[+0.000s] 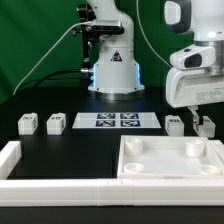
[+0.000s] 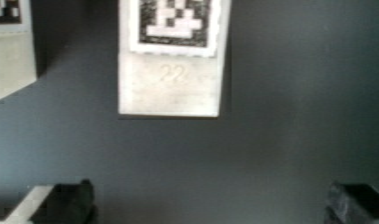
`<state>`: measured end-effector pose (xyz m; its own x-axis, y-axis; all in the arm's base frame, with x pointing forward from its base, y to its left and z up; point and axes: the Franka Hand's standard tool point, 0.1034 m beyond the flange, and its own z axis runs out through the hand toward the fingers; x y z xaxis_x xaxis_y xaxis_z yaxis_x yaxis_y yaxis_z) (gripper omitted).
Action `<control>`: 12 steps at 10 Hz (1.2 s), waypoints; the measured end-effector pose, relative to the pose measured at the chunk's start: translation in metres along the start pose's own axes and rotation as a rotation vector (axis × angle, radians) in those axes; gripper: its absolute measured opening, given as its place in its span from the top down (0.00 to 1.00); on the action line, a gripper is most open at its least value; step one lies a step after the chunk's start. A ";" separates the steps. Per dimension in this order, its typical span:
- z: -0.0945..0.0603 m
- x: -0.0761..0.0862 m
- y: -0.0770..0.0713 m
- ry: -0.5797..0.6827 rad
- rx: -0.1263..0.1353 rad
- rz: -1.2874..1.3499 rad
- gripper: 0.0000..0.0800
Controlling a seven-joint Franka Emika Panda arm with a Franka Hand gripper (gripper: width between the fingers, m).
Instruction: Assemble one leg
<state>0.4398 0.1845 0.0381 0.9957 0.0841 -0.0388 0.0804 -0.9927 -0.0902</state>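
Several small white legs with tags stand on the black table: two at the exterior view's left [image 1: 28, 123] [image 1: 55, 123] and two at its right [image 1: 174, 124] [image 1: 206, 126]. My gripper [image 1: 199, 116] hangs just above the table over the right pair. In the wrist view the gripper [image 2: 212, 206] is open and empty, with dark fingertips [image 2: 61, 206] far apart. One leg [image 2: 173, 65] lies ahead of the fingers, not between them, its tag at the far end. Part of another leg [image 2: 6, 60] shows at the picture's edge.
The large white tray-like piece [image 1: 170, 168] with corner sockets lies at the front right. The marker board [image 1: 118, 121] lies in the middle before the robot base [image 1: 112, 70]. A white barrier [image 1: 12, 160] runs along the whole front and up the left side.
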 end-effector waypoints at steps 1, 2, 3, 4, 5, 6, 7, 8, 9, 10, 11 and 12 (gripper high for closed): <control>0.000 0.000 0.002 -0.028 -0.005 -0.005 0.19; -0.001 -0.005 0.006 -0.141 -0.023 -0.022 0.19; -0.002 -0.004 0.011 -0.265 -0.022 -0.032 0.19; -0.002 -0.002 0.011 -0.347 -0.025 -0.028 0.19; -0.003 -0.008 0.011 -0.485 -0.034 -0.027 0.19; 0.000 -0.004 0.009 -0.558 -0.034 -0.026 0.19; 0.004 0.002 0.007 -0.523 -0.031 -0.026 0.19; 0.006 -0.003 0.006 -0.530 -0.033 -0.030 0.19; 0.008 -0.006 0.005 -0.535 -0.035 -0.032 0.19; 0.012 -0.008 0.002 -0.529 -0.038 -0.026 0.19; 0.016 -0.013 0.001 -0.530 -0.040 -0.028 0.19; 0.015 -0.012 0.002 -0.529 -0.040 -0.029 0.19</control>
<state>0.4276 0.1831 0.0234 0.8346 0.1333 -0.5344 0.1191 -0.9910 -0.0612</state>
